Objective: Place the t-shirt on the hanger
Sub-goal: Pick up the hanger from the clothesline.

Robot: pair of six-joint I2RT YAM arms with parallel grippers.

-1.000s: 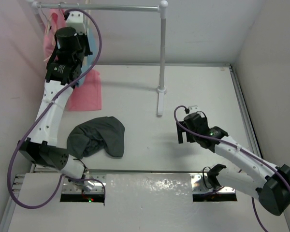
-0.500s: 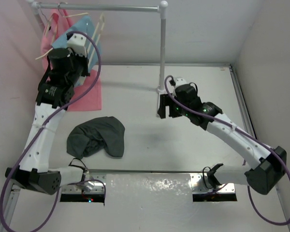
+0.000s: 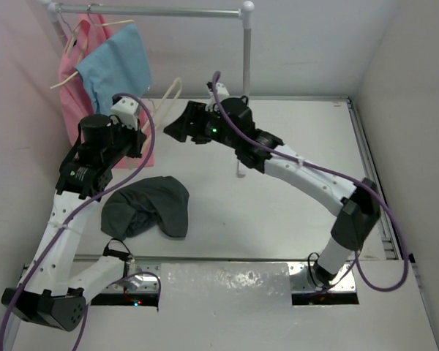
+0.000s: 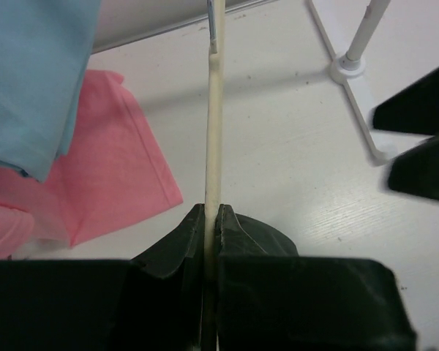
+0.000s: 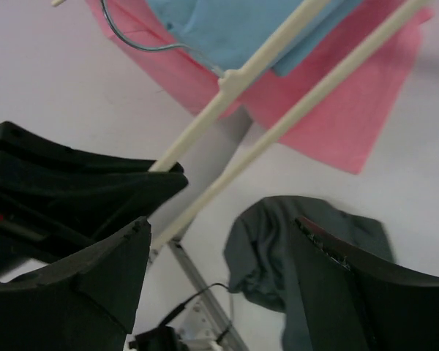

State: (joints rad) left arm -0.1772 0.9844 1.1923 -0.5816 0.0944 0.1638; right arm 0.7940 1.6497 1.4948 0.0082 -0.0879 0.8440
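The pale beige hanger (image 3: 168, 95) is held edge-on in the air in front of the rail, and my left gripper (image 3: 140, 131) is shut on its lower bar (image 4: 214, 146). In the left wrist view the bar runs straight up out of the left gripper (image 4: 212, 219). My right gripper (image 3: 172, 130) is open just right of the hanger. The hanger's bars (image 5: 314, 95) cross above the right gripper (image 5: 219, 248), nothing between its fingers. The dark grey t-shirt (image 3: 150, 205) lies crumpled on the table below, also seen past the right fingers (image 5: 278, 248).
A pink garment (image 3: 73, 66) and a light blue garment (image 3: 121, 62) hang on their own hangers from the grey rail (image 3: 154, 11) at the back left. The rail's upright post (image 3: 246, 73) and foot (image 4: 347, 69) stand behind the right arm.
My left gripper has carried the hanger down and right, away from the rail. My right arm has swung left across the table to the hanger, its jaws narrowing a little.
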